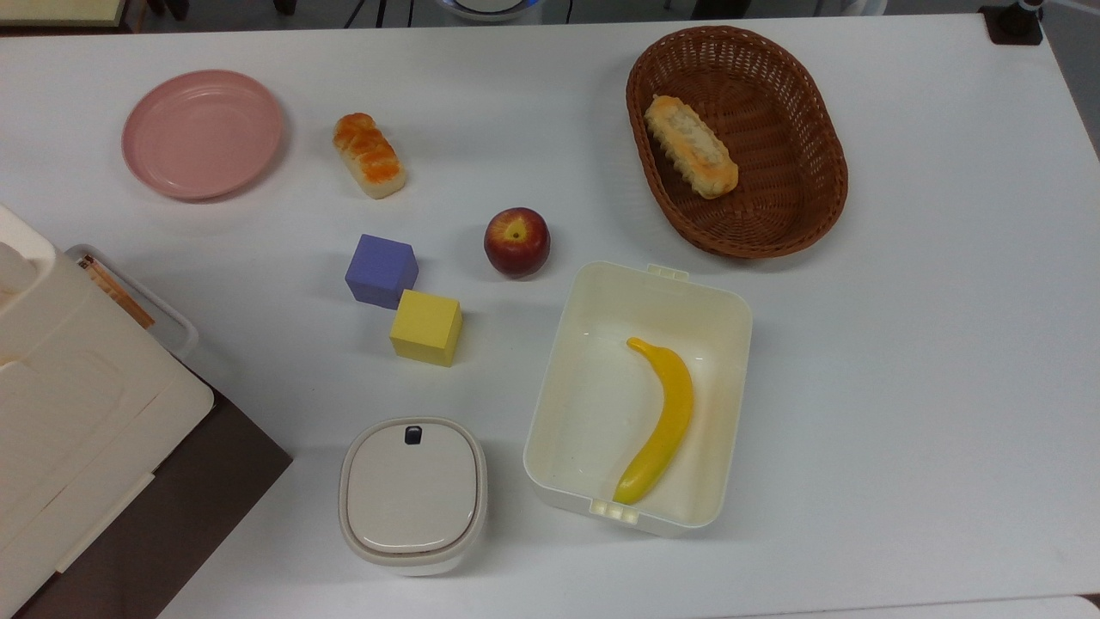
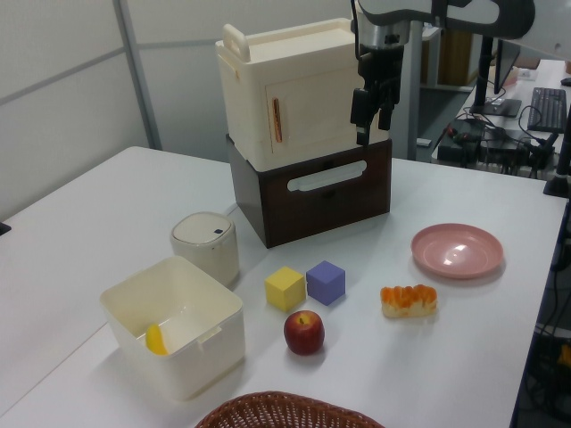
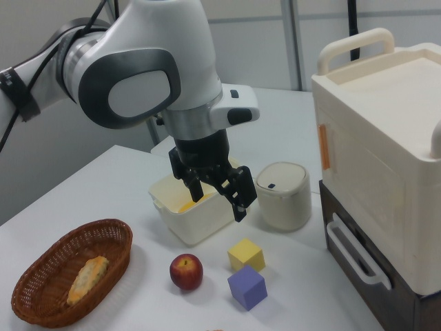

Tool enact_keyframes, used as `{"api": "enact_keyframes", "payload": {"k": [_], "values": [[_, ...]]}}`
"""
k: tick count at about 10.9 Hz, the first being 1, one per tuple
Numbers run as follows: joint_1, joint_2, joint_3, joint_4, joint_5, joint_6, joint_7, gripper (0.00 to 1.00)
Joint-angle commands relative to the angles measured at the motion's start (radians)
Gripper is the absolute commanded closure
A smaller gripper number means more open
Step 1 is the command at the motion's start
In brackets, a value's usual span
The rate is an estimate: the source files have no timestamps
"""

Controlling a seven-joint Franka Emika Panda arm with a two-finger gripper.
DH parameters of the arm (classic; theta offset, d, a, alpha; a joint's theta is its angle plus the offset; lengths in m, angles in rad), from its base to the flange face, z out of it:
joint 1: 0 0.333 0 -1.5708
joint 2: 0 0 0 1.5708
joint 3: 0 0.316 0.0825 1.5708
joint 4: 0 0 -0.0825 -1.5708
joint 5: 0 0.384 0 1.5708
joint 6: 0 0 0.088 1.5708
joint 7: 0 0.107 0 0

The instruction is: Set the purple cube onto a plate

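right view – purple cube [image 3: 247, 287] below gripper [image 3: 217, 198]

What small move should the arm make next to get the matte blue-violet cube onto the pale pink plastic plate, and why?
Probably lower the open gripper toward the matte blue-violet cube. It hangs well above the table, holding nothing, and the cube sits beside the yellow cube, away from the pale pink plastic plate.

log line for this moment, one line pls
phase: pre-grasp | gripper: open, empty, raised above table | purple cube: on table, touching yellow cube | plate: empty | task: not done
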Motion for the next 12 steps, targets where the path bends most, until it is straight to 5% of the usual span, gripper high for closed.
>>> {"api": "enact_keyframes", "payload": {"k": [1,12], "values": [[0.001,0.009,-0.01,0.024,-0.009,-0.038,-0.025,0.0],[-0.003,0.006,-0.021,0.026,-0.009,-0.038,-0.029,0.0]]}}
